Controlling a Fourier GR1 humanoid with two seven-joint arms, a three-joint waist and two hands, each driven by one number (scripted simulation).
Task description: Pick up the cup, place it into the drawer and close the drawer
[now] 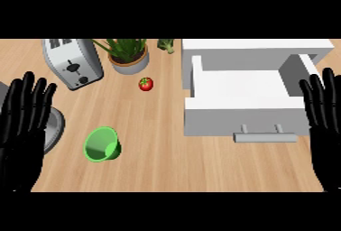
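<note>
Black left hand [23, 131], black right hand [325, 122], long segmented fingers

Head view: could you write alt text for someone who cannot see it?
A green cup lies on its side on a wooden counter, left of a white drawer that stands pulled open. The robot's black left hand and right hand rest open at the edges. A toaster, potted plant and tomato sit behind.

Wooden counter [200, 167] with cup [102, 144], tomato [146, 84], toaster [72, 62], plant pot [129, 63].
</note>
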